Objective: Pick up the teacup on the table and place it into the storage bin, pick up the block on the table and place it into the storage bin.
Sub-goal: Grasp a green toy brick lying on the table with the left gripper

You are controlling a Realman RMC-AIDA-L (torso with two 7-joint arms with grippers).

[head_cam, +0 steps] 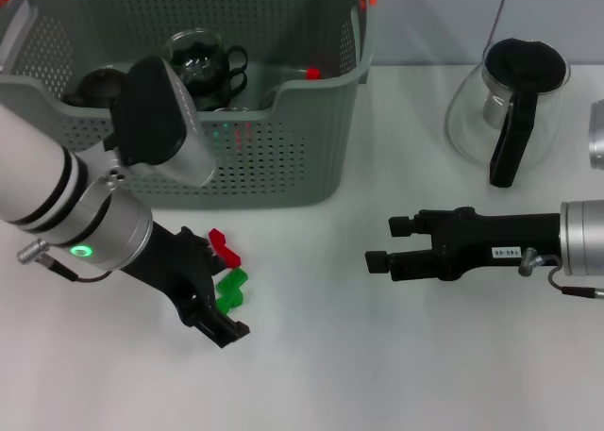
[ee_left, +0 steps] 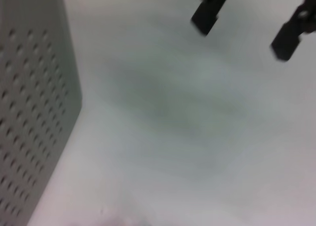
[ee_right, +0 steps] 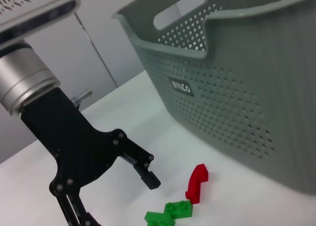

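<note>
White worktop [head_cam: 311, 356]: left tool [head_cam: 224, 280] spread open by green block [head_cam: 231, 292], red block [head_cam: 225, 246] beside, before storage bin [head_cam: 283, 157]. Right tool [head_cam: 389, 244] open, empty, well apart.

Storage bin [head_cam: 283, 157] top cut off

You have open counter [head_cam: 311, 356] between the left tool [head_cam: 222, 290] and the right tool [head_cam: 382, 244]. The storage bin [head_cam: 283, 157] wall blocks the far side just behind the left tool. The red block [head_cam: 225, 246] and green block [head_cam: 231, 291] lie beside its spread fingers. A glass pot [head_cam: 510, 110] stands beyond the right tool.
</note>
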